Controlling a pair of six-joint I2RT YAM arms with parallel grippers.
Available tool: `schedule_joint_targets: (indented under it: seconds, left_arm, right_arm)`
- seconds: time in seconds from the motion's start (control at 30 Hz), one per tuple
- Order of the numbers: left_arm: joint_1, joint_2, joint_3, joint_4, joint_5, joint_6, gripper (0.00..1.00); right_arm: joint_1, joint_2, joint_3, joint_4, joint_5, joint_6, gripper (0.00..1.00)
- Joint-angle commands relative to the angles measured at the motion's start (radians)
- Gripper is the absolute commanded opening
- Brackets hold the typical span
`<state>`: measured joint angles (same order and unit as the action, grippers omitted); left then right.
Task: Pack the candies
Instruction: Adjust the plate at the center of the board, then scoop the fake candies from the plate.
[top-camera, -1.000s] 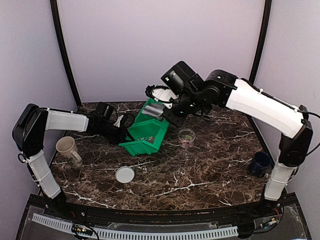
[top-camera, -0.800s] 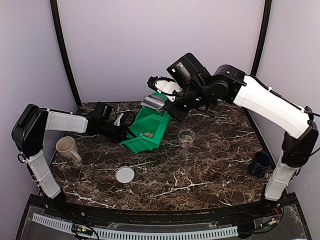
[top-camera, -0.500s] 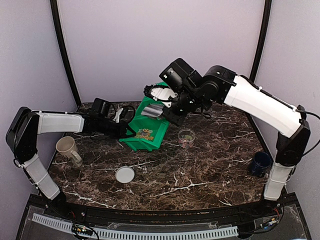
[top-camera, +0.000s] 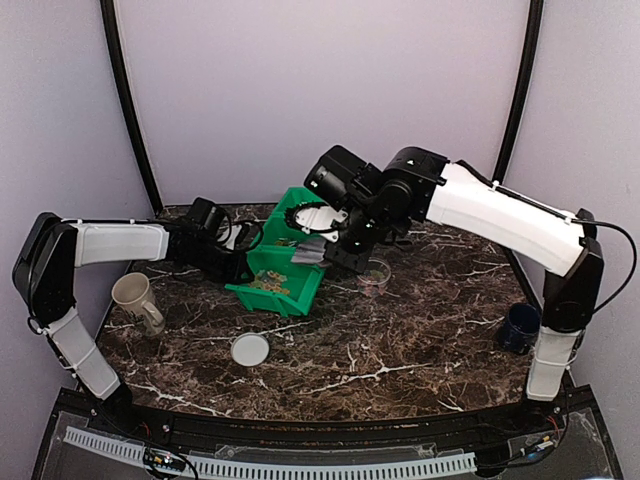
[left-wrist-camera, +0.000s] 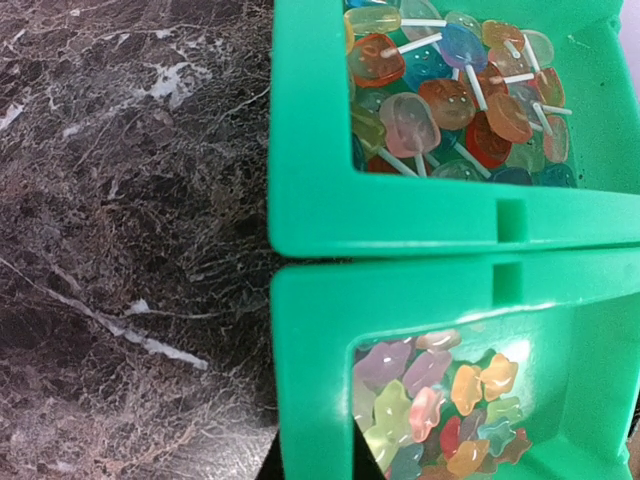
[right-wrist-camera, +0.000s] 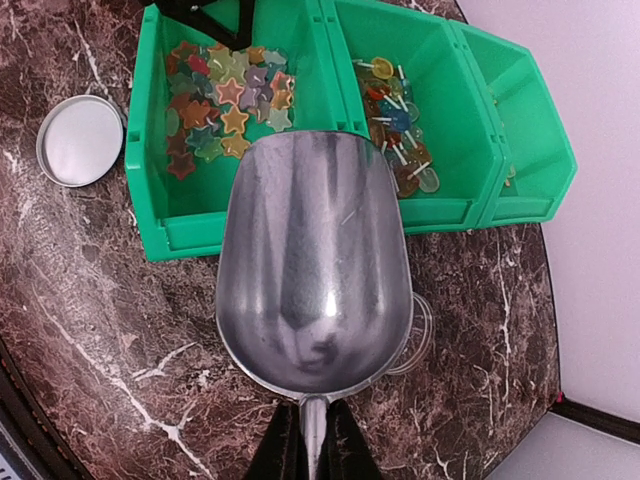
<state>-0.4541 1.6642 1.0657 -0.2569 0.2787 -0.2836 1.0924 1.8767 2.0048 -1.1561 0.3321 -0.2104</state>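
Star-shaped candies (left-wrist-camera: 440, 400) in mixed colours fill one compartment of the green bin (top-camera: 262, 297); the right wrist view shows these candies (right-wrist-camera: 225, 110) too. My left gripper (left-wrist-camera: 315, 465) is shut on the bin's wall (left-wrist-camera: 310, 350) at that compartment's corner, reaching in from the left (top-camera: 235, 262). My right gripper (right-wrist-camera: 312, 455) is shut on the handle of a metal scoop (right-wrist-camera: 312, 275), which is empty. The scoop (top-camera: 310, 252) hangs over the bin's right front edge, beside a small clear cup (top-camera: 375, 275).
Lollipops (left-wrist-camera: 450, 90) fill the bin's middle compartment. A round lid (top-camera: 250, 350) lies in front of the bin. A beige mug (top-camera: 135, 300) stands at the left and a dark blue mug (top-camera: 520, 327) at the right. The scoop half hides the clear cup (right-wrist-camera: 422, 335).
The bin, tipped up at its back a second ago, has come down and slid a little left. The right arm has lowered the scoop towards the bin's front. Both grips held.
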Motion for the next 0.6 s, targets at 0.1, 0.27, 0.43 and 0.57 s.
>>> schedule_joint_targets:
  seconds: [0.1, 0.27, 0.43, 0.57]
  left_arm:
    - [-0.028, -0.039, 0.1, 0.098, -0.002, 0.064, 0.0]
    - [-0.037, -0.034, 0.11, 0.077, -0.03, 0.073, 0.0]
    - [-0.045, -0.028, 0.119, 0.061, -0.049, 0.082, 0.0]
    - [-0.065, -0.02, 0.129, 0.042, -0.08, 0.099, 0.0]
  right_arm:
    - [0.007, 0.079, -0.009, 0.001, -0.021, -0.013, 0.0]
    - [0.012, 0.116, -0.008, -0.009, -0.065, -0.009, 0.0]
    - [0.012, 0.165, -0.016, -0.013, -0.043, -0.01, 0.0]
    - [0.012, 0.217, 0.024, -0.019, -0.062, -0.013, 0.0]
